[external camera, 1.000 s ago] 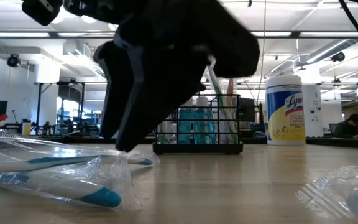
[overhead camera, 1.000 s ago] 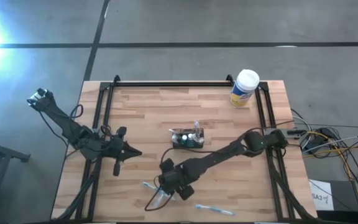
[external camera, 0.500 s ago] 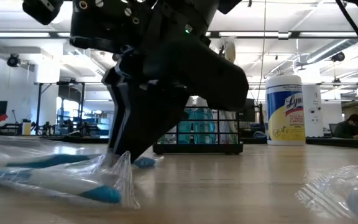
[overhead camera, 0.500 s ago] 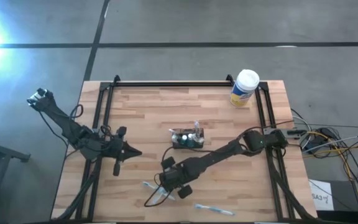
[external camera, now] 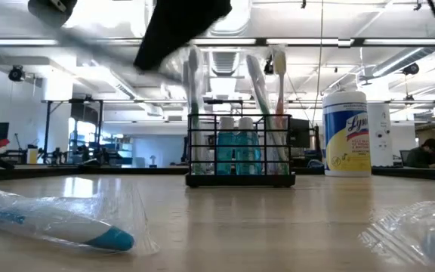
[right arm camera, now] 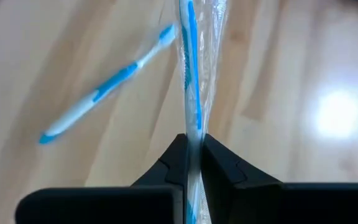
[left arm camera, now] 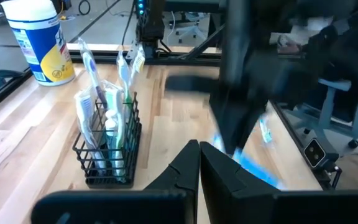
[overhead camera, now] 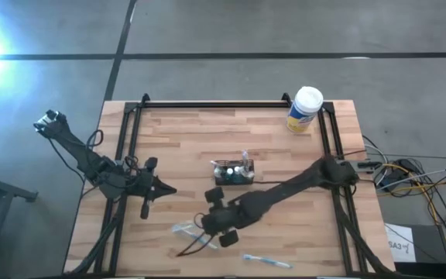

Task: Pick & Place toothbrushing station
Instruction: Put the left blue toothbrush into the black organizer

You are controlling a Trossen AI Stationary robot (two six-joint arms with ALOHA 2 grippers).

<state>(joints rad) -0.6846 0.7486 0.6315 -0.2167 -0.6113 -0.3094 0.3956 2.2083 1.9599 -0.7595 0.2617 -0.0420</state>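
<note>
The toothbrushing station [overhead camera: 233, 172] is a black wire rack with brushes and tubes standing in it, resting on its base mid-table; it also shows in the low view [external camera: 240, 155]. My right gripper [overhead camera: 206, 226] hangs in front of it toward the near edge, shut on a blue-and-white toothbrush in a clear wrapper [right arm camera: 191, 74]. A second blue toothbrush [right arm camera: 104, 93] lies flat on the table below it [external camera: 51, 223]. My left gripper [left arm camera: 197, 155] waits at the table's left, shut and holding nothing. My right gripper pinches the wrapped toothbrush between its two fingers [right arm camera: 179, 149], at a spot along the handle [right arm camera: 192, 127]. The fingers slant down toward the near left and lie along the brush, which runs out past their tips. In the low view nothing hangs down to the table.
A yellow white-capped canister [overhead camera: 306, 108] stands at the far right corner. A third wrapped toothbrush [overhead camera: 258, 260] lies near the front edge. Black rails [overhead camera: 207, 105] frame the table's far edge and sides. Bare wood lies between the station and the canister.
My right gripper has shut on the wrapped toothbrush and risen, rolling a little, lifting the brush clear of the table. The second toothbrush has stayed on the wood.
</note>
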